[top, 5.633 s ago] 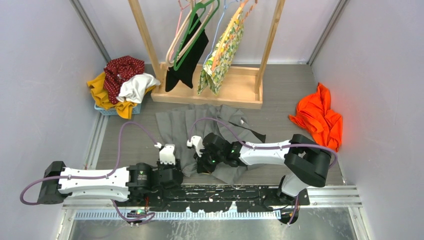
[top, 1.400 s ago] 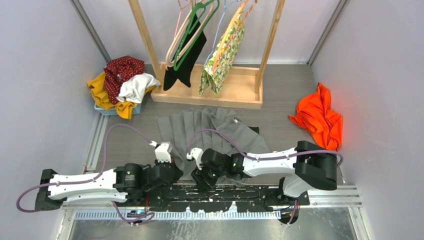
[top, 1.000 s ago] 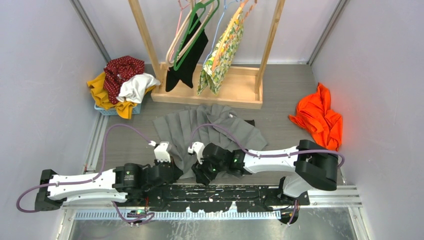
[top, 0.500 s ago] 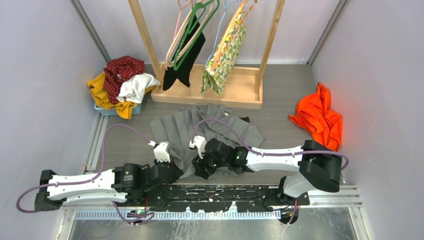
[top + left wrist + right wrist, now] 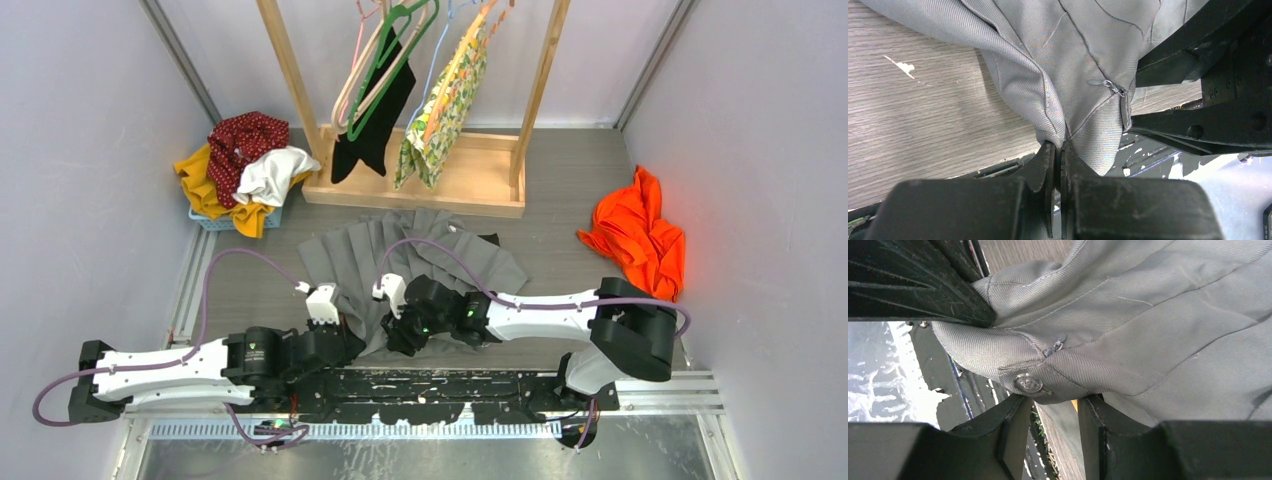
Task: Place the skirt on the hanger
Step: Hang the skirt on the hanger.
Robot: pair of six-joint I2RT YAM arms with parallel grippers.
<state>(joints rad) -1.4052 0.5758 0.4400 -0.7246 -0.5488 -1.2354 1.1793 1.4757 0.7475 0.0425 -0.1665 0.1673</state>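
Left gripper (image 5: pixel 1058 147) jaws pressed together, pinching a small fold of the grey skirt (image 5: pixel 1048 60) waistband right at the tips. The rest of the cloth spreads ahead of the jaws, well apart from the green hanger (image 5: pixel 385 65) on the rack (image 5: pixel 290 70). Right gripper (image 5: pixel 1055 402) jaws spread, waistband edge with the metal snap (image 5: pixel 1028 383) at their mouth, not clearly between the pads. Risks: right jaws may catch only the hem lip or land on the snap and slip off, the left's shallow pinch may pull free on lifting, and the grippers sit close enough to knock together.
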